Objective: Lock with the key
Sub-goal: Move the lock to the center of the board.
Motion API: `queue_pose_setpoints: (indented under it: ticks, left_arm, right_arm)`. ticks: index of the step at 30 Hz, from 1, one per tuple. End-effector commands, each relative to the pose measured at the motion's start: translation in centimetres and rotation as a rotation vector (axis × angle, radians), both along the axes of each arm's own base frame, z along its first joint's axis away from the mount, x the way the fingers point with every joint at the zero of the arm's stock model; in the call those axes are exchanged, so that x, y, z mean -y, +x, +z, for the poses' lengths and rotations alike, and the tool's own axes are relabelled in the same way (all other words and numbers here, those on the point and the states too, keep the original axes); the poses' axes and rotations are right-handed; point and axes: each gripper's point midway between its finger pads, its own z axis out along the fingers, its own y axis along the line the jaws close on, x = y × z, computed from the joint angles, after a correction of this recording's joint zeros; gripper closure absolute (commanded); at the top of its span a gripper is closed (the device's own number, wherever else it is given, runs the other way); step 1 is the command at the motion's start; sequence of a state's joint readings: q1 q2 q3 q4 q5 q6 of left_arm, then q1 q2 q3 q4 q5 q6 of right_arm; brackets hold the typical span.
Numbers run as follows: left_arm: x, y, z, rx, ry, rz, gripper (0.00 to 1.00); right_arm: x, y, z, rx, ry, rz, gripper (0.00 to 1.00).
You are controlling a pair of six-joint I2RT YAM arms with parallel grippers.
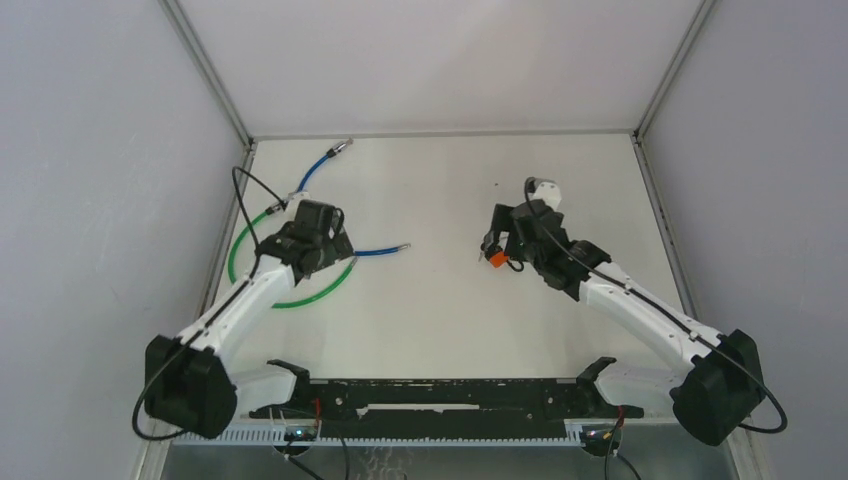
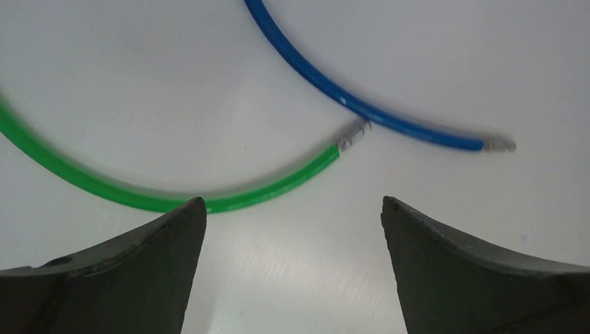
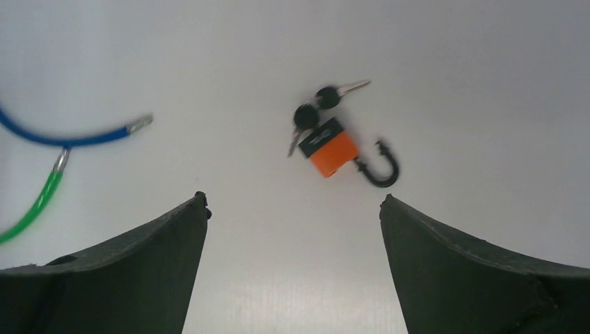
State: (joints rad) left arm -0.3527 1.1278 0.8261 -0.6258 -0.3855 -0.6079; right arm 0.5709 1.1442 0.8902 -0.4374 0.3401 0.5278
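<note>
An orange padlock (image 3: 332, 149) lies flat on the white table, its black shackle (image 3: 381, 169) swung open to the right. Two black-headed keys (image 3: 327, 99) lie touching its top end; whether one sits in the keyhole I cannot tell. My right gripper (image 3: 293, 202) hovers open just short of the padlock with nothing between its fingers. From above, the padlock (image 1: 497, 258) shows beside the right gripper (image 1: 492, 240). My left gripper (image 2: 293, 202) is open and empty over the cables at the left (image 1: 338, 250), far from the lock.
A green cable (image 2: 209, 202) curves in front of the left fingers, its metal tip near a blue cable (image 2: 362, 108). From above, the green cable (image 1: 290, 300) loops at the left and the blue cable (image 1: 318, 168) runs to the back. Side walls enclose the table (image 1: 440, 320).
</note>
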Motion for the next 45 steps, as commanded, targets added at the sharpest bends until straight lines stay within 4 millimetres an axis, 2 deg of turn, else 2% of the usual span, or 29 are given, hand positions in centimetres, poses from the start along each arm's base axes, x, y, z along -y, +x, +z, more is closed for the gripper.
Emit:
queue_pose_setpoints:
  ticks: [1,4,7,12,15,19,20,24,29,34,37,40,45]
  left_arm:
    - [-2.6,5.4,2.6,0.072,-0.056,0.225,0.04]
    - [-3.8,9.2,2.7,0.085,-0.061,0.299,0.10]
    - [-5.4,12.2,0.7,0.008,0.000,0.372,0.14]
    - [-6.5,15.2,-2.4,-0.060,-0.030,0.418,0.21]
    - [-7.1,15.7,-4.4,-0.100,-0.025,0.443,0.24]
    - [-6.8,15.9,-6.6,-0.138,-0.049,0.433,0.31]
    - [-6.7,15.9,-7.0,-0.147,-0.050,0.433,0.41]
    - [-6.5,15.9,-7.1,-0.158,-0.058,0.424,0.45]
    - [-5.2,14.2,-7.7,-0.189,-0.115,0.410,0.43]
    - [-3.2,12.7,-8.2,-0.202,-0.160,0.401,0.44]
    - [-2.4,12.6,-8.2,-0.186,-0.179,0.416,0.47]
    - [-1.3,12.8,-8.3,-0.192,-0.223,0.437,0.57]
    - [-0.7,13.6,-8.8,-0.202,-0.257,0.481,0.65]
  right_arm:
    - [-4.7,-0.3,1.4,0.034,0.055,0.128,0.01]
    - [-6.5,-1.3,0.4,0.009,0.041,0.185,0.01]
    - [-7.4,-2.2,-0.3,-0.013,0.027,0.221,0.01]
    - [-7.7,-3.3,-0.7,-0.039,0.028,0.225,0.01]
    - [-7.3,-3.7,-1.0,-0.050,0.019,0.218,0.01]
    - [-6.5,-3.9,-1.4,-0.055,-0.006,0.200,0.01]
    - [-6.4,-3.9,-1.5,-0.056,-0.012,0.196,0.01]
    - [-6.0,-3.7,-2.0,-0.066,-0.028,0.179,0.01]
    - [-5.9,-3.4,-2.0,-0.072,-0.001,0.164,0.02]
    - [-5.7,-2.9,-1.0,-0.053,0.041,0.163,0.03]
    - [-5.3,-2.6,-0.4,-0.040,0.057,0.158,0.03]
    - [-4.9,-2.5,0.0,-0.037,0.066,0.157,0.03]
    - [-4.7,-2.6,0.2,-0.044,0.090,0.157,0.04]
